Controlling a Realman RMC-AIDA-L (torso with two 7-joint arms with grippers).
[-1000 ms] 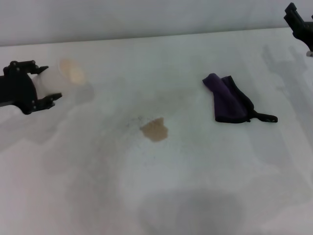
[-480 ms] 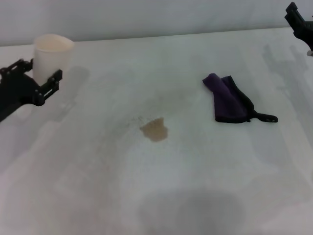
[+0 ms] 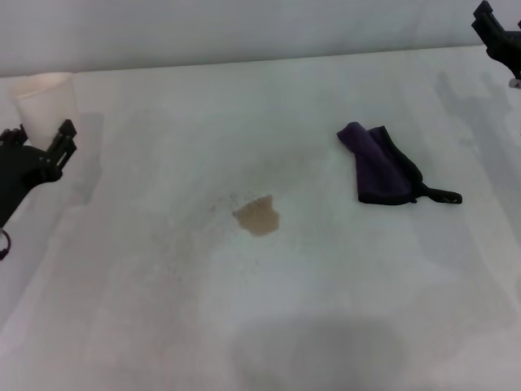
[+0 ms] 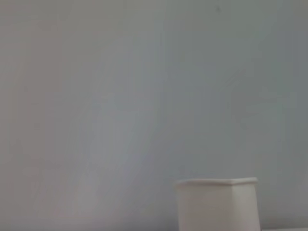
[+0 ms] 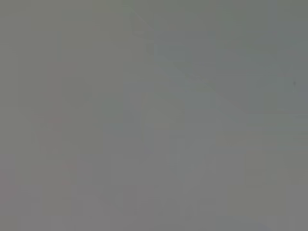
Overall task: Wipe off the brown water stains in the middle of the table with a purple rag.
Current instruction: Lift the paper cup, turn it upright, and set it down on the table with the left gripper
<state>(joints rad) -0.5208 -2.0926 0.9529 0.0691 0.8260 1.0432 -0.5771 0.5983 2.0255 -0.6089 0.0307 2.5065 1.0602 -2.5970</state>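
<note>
On the table (image 3: 269, 326), right of centre: we locate the purple rag (image 3: 376, 163), bunched and folded, its black loop tab pointing toward the right edge
Stain position: the brown water stains (image 3: 258, 216) lie mid-table, well apart from the rag, with faint dark specks just beside the blotch
Rag handling: we judge it soft, light and limp; it should drape and sag when lifted and will not slide as one rigid piece
Grip point: we recommend pinching the raised fold at the middle of the bundle, not the thin tab, so that enough cloth hangs below to press flat on the stain
Right gripper (image 3: 496, 32): at the far right corner, near the rag but not over it; only part of it is in frame, but its fingers are open
Left gripper (image 3: 39, 153): at the far left edge, fingers partly closed, holding the white paper cup (image 3: 46, 102) upright above the table
Hidden or unclear: the right wrist view gives a blank grey field; the left wrist view shows only the cup top against a plain wall; the rag's underside and fold count cannot be made out
</note>
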